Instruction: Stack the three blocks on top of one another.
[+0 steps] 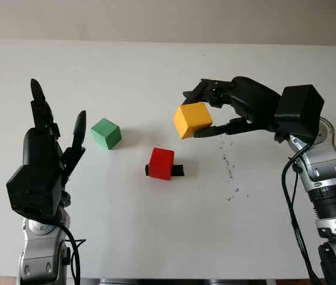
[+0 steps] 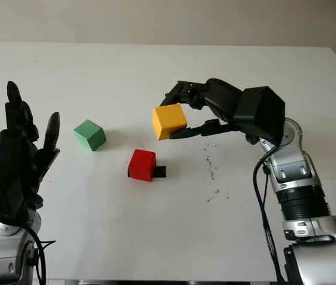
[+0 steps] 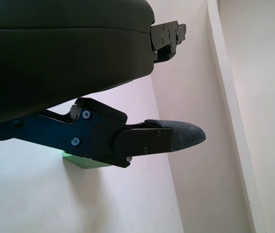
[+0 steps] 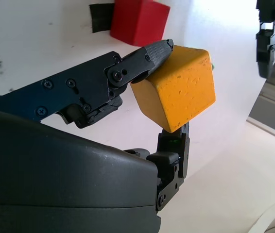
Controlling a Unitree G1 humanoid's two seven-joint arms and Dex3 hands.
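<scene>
My right hand [image 1: 206, 116] is shut on the yellow block [image 1: 192, 120], holding it tilted above the table, up and to the right of the red block [image 1: 161, 163]. In the right wrist view the yellow block [image 4: 179, 90] sits pinched between black fingers [image 4: 149, 56], with the red block [image 4: 138, 20] on the table beyond. The green block [image 1: 106, 133] rests on the table left of the red one. My left hand [image 1: 52, 145] is open at the lower left, raised, just left of the green block [image 3: 85, 162].
A small black tape mark [image 1: 178, 170] lies beside the red block on the white table [image 1: 156, 225]. Dark specks [image 1: 230, 172] dot the surface right of it. The table's far edge [image 1: 156, 41] meets a pale wall.
</scene>
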